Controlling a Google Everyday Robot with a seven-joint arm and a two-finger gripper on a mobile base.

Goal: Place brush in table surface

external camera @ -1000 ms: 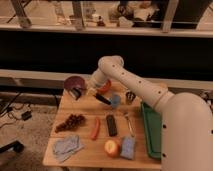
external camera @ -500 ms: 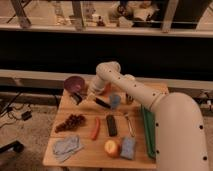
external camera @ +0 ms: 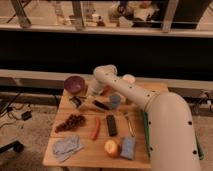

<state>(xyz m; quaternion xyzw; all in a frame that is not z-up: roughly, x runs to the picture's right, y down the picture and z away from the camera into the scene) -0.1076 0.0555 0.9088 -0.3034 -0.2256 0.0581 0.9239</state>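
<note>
The dish brush is pinched at its pale end by the gripper, low over the wooden tabletop near its far left corner; it should be lowered flat before release

Dim, warm indoor light (brighter behind the upper railing); soft blur throughout, dark band mid-frame.

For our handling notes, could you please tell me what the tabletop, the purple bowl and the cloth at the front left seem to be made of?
The light-brown tabletop looks like matte wood. The dark purple bowl seems smooth plastic or ceramic; I cannot tell which. The crumpled grey-blue cloth is soft fabric, judging by its folds. The gripper sits beside the bowl.
</note>
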